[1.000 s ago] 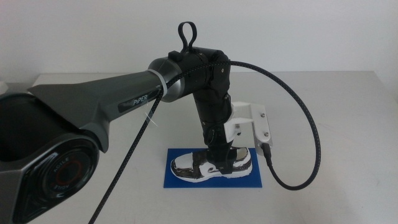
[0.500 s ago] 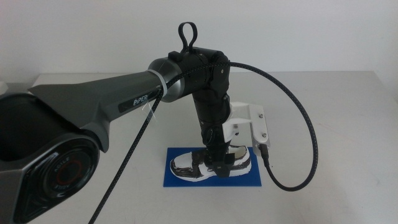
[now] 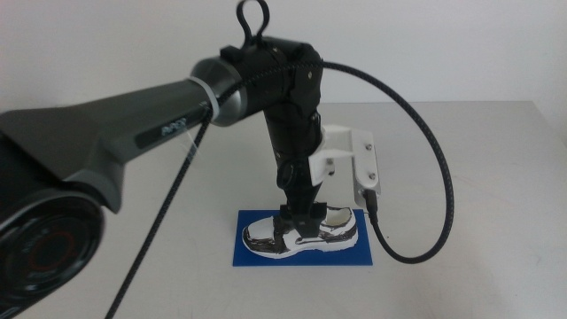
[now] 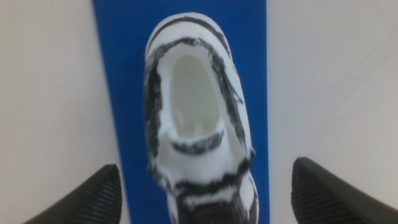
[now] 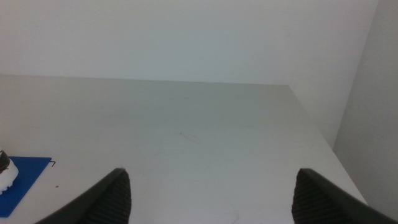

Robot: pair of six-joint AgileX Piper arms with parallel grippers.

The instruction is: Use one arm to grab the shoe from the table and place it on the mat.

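The shoe [image 3: 341, 229], white with black trim, lies on its sole on the blue mat [image 3: 266, 257], toe to the left. The left arm [image 3: 133, 133] reaches in from the left and its gripper [image 3: 304, 217] hangs straight down over the shoe's middle. In the left wrist view the shoe [image 4: 196, 112] lies on the mat [image 4: 124, 74] between the jaws of the left gripper [image 4: 205, 177], which stand wide apart and clear of it. The right gripper [image 5: 211, 186] is open and empty, off to the right over the table [image 5: 186, 124].
The off-white table [image 3: 478, 177] spreads around the mat. A black cable [image 3: 443, 186] loops from the left wrist down to the right of the mat. The right wrist view shows the mat's corner [image 5: 22, 177] and the shoe's heel [image 5: 5, 171].
The left arm and wrist have risen a little above the shoe. The shoe stays flat on the mat.
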